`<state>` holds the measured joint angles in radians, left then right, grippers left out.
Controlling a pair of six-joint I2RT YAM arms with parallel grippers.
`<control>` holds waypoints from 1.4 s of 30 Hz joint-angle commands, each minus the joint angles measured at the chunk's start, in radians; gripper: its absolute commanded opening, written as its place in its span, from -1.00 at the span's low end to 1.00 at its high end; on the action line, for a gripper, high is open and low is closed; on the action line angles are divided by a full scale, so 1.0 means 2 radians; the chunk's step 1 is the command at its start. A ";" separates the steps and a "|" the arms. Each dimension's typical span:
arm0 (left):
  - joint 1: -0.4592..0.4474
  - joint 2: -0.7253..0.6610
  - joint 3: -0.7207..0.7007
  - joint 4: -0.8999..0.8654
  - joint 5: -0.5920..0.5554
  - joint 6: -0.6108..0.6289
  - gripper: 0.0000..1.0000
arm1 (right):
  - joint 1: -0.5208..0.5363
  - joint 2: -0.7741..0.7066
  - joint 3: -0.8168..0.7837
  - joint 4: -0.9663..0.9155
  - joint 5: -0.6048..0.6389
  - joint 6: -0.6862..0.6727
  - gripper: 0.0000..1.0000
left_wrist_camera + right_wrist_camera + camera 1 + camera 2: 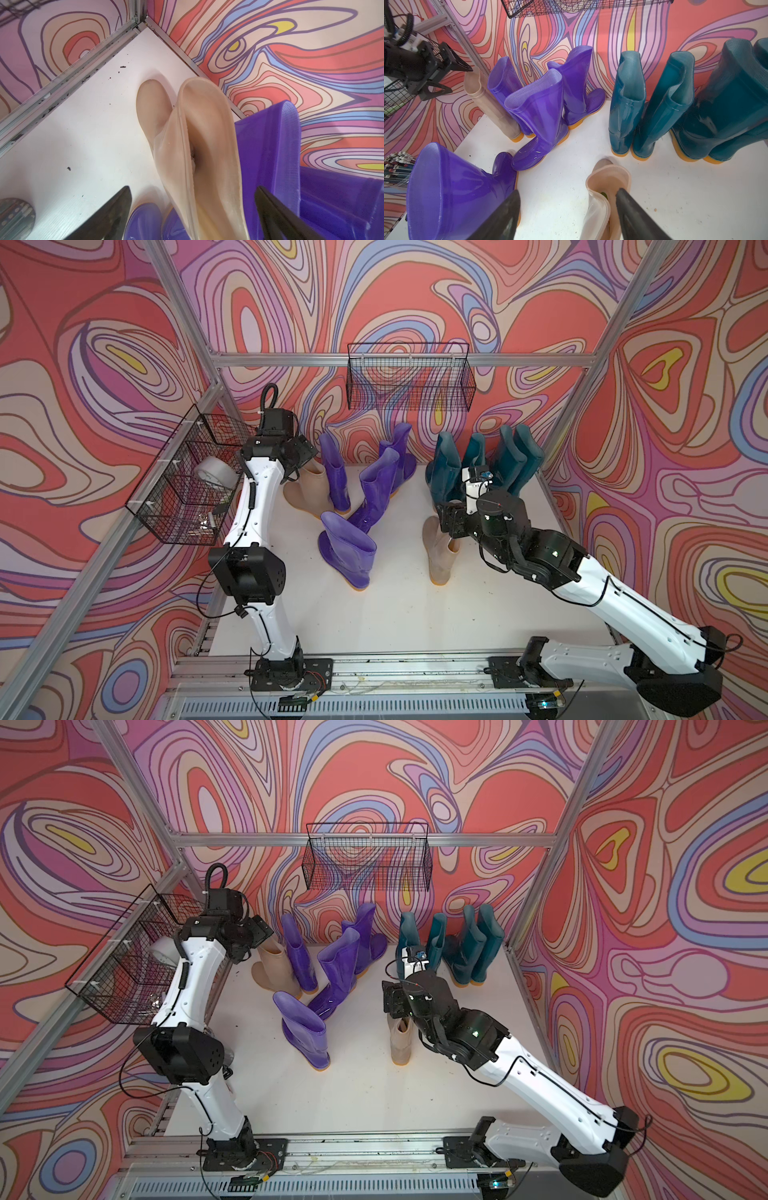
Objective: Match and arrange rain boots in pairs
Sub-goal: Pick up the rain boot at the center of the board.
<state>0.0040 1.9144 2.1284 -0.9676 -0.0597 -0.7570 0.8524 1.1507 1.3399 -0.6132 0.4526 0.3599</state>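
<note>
Beige rubber sets two boots apart in both top views: the rear beige boot (309,489) stands at centre-left of the frame, just beside the upright purple boots (334,472). The front beige boot (440,560) stands alone right of centre on the white table (395,614). A leaning purple boot (376,493) tilts with its top toward the back wall and its foot near the front purple boot (345,547). Four teal boots (505,456) stand together against that wall, right of centre. The left pincer (298,454) hangs over the rear beige boot (274,969), and the right pincer (451,518) sits at the top of the front beige boot (401,1040). In the left wrist view the left pincer (192,188) is spread wide. Its dark fingers (112,214) rise from the lower edge on either side of the rear beige boot (199,145) and are clear of its shaft, with purple rubber just beside it at the right. In the right wrist view the right pincer (568,191) is likewise released and grasps nothing. One finger (633,207) lies with its tip over the mouth of the front beige boot (608,172) at lower centre; whether it touches the rim I cannot tell. The other finger stands apart to the left, near the front purple boot (452,187). The teal boots (664,104) fill the upper right, their orange soles flat on the table (695,197).
</note>
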 commanded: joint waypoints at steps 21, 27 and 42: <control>0.005 0.003 0.000 0.036 0.043 0.094 -1.00 | 0.001 -0.007 -0.015 0.018 -0.003 -0.001 0.47; 0.005 0.010 0.118 -0.028 0.060 0.114 -1.00 | 0.000 -0.018 -0.018 0.015 -0.003 0.008 0.46; -0.035 -0.112 0.143 0.021 0.156 0.133 -1.00 | 0.000 -0.019 -0.015 0.029 0.001 0.026 0.43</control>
<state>-0.0265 1.7836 2.3890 -1.0618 0.1734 -0.5213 0.8524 1.1110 1.3125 -0.5774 0.4480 0.3908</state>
